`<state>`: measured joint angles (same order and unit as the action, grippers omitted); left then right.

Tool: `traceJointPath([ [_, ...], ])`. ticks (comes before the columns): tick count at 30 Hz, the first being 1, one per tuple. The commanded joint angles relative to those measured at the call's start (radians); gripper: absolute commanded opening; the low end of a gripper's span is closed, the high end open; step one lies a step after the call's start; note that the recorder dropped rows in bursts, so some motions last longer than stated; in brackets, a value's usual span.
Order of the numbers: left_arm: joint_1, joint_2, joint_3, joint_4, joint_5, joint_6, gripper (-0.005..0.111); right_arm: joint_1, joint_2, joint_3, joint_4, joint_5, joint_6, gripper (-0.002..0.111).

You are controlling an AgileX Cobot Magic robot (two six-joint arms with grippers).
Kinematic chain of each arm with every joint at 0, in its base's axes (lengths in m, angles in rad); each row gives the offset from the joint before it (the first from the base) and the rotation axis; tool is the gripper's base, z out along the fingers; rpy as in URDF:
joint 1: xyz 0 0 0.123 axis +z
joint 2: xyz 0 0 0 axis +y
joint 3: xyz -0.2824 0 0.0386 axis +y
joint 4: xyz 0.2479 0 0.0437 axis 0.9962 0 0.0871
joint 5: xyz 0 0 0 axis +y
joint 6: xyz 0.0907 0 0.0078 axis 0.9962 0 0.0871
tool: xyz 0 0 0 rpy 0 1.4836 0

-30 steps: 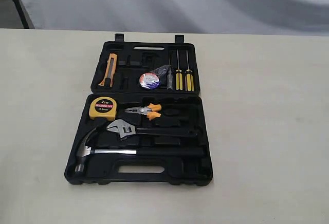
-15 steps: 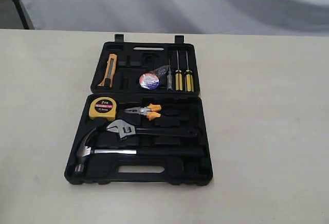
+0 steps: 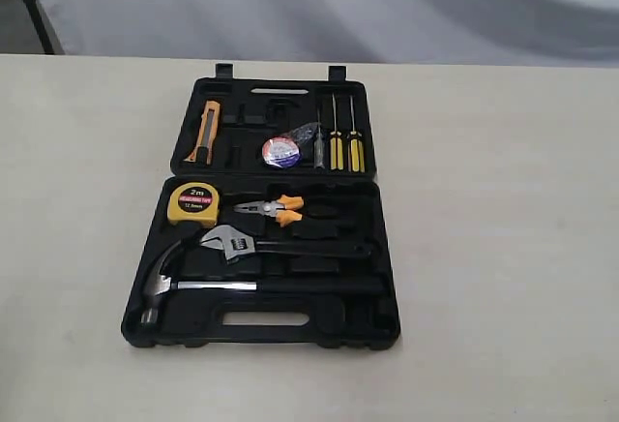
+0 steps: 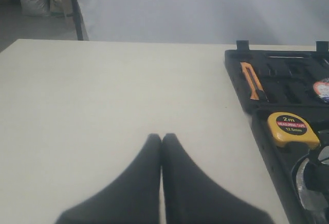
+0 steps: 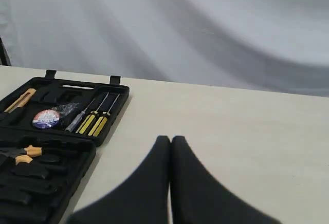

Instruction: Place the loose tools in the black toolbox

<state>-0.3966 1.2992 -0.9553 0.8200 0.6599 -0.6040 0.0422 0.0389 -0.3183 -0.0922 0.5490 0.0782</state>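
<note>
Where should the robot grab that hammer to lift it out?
Probably the bare steel neck of the hammer, just behind the head, coming straight down from above: it lies flat in the toolbox, and the neck is narrow and near the heavy end.

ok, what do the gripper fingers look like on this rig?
The left gripper and right gripper look identical: two plain matte-black fingers each, broad at the base and curving in to narrow rounded tips. No markings or cables show.
</note>
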Motion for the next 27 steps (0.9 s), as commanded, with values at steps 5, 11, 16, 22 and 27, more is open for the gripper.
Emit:
traceJointPath([
  [5,0.003,-0.008,0.009,-0.014,-0.017,-0.010,0.001,-0.002,-0.039,0.170,-0.003,-0.159,-0.007,-0.001],
  [11,0.003,-0.008,0.009,-0.014,-0.017,-0.010,0.001,-0.002,-0.039,0.174,-0.003,-0.176,-0.015,-0.001],
  [16,0.003,-0.008,0.009,-0.014,-0.017,-0.010,0.001,-0.004,-0.039,0.210,-0.006,-0.178,-0.062,-0.001],
  [22,0.003,-0.008,0.009,-0.014,-0.017,-0.010,0.001,-0.071,-0.039,0.268,0.023,-0.177,-0.102,-0.001],
  [27,0.003,-0.008,0.009,-0.014,-0.017,-0.010,0.001,-0.108,-0.039,0.307,0.027,-0.174,-0.104,-0.001],
])
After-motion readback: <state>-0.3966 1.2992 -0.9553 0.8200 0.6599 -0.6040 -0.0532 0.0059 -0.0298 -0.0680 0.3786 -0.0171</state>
